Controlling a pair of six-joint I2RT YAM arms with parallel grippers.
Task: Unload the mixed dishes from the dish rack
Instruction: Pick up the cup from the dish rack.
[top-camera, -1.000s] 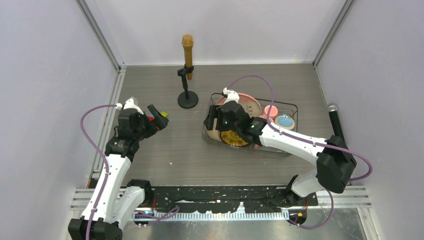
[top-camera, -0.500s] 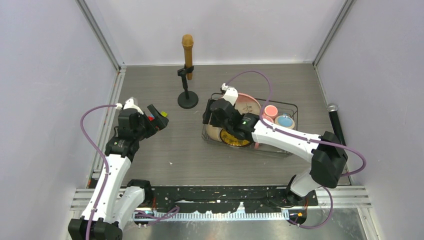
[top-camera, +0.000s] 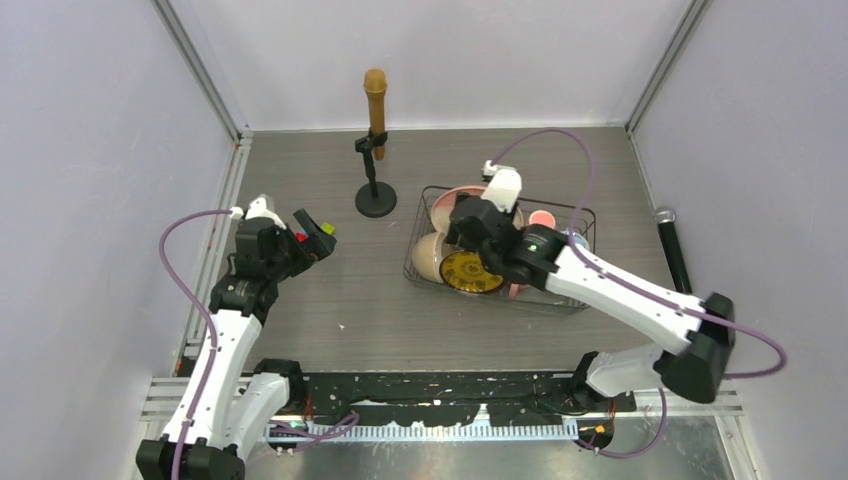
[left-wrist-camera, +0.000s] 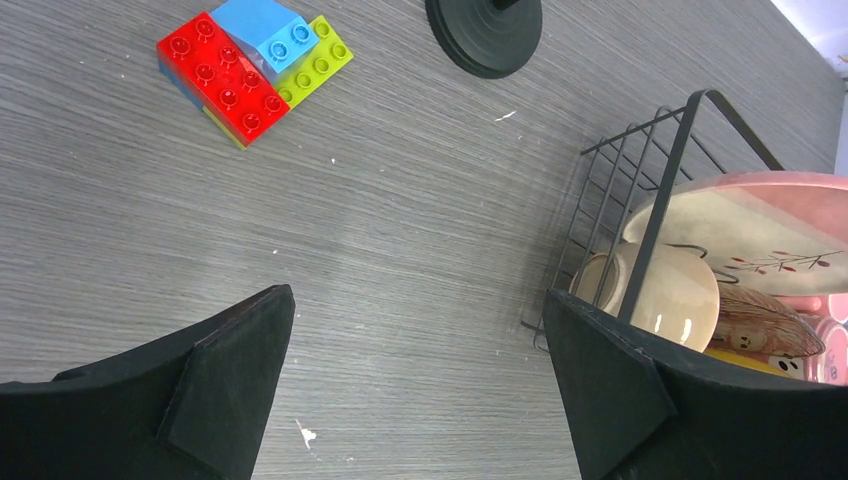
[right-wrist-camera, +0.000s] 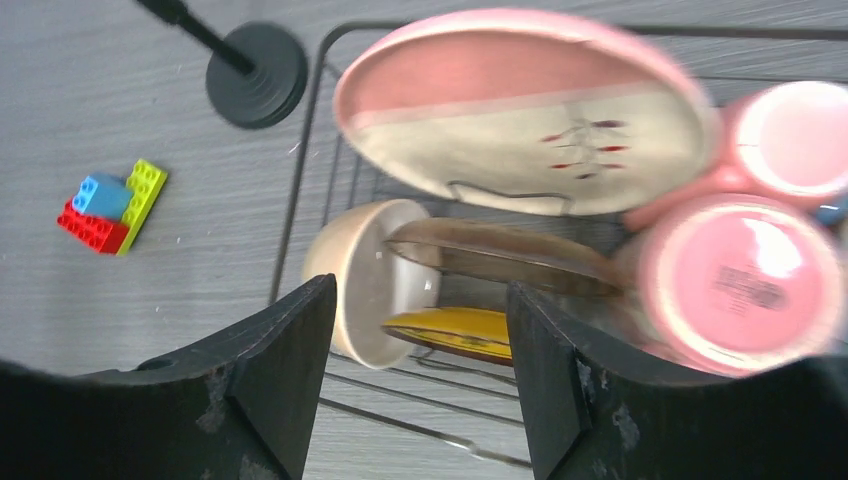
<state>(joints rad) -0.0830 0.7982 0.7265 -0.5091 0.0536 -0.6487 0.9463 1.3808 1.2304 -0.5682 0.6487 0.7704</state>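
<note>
The black wire dish rack (top-camera: 415, 243) stands right of centre. It holds a large pink-and-cream plate (right-wrist-camera: 520, 120), a cream bowl (right-wrist-camera: 360, 280) on edge at its left end, a brownish bowl (right-wrist-camera: 500, 260), a small yellow plate (right-wrist-camera: 455, 332) and two pink mugs (right-wrist-camera: 740, 285). My right gripper (right-wrist-camera: 420, 300) is open and empty, and hovers over the rack's left half (top-camera: 468, 225), above the bowls and yellow plate. My left gripper (left-wrist-camera: 418, 300) is open and empty over bare table at the left (top-camera: 318, 232), well apart from the rack (left-wrist-camera: 660, 200).
A black round-based microphone stand (top-camera: 376, 200) stands just left of the rack's far corner. Toy blocks (left-wrist-camera: 250, 70) lie on the table under my left gripper. A loose microphone (top-camera: 670, 245) lies by the right wall.
My right arm has swung right and back, so its gripper moved from the rack's left end toward its middle; the cream bowl and yellow plate are now uncovered. The left arm has not moved.
</note>
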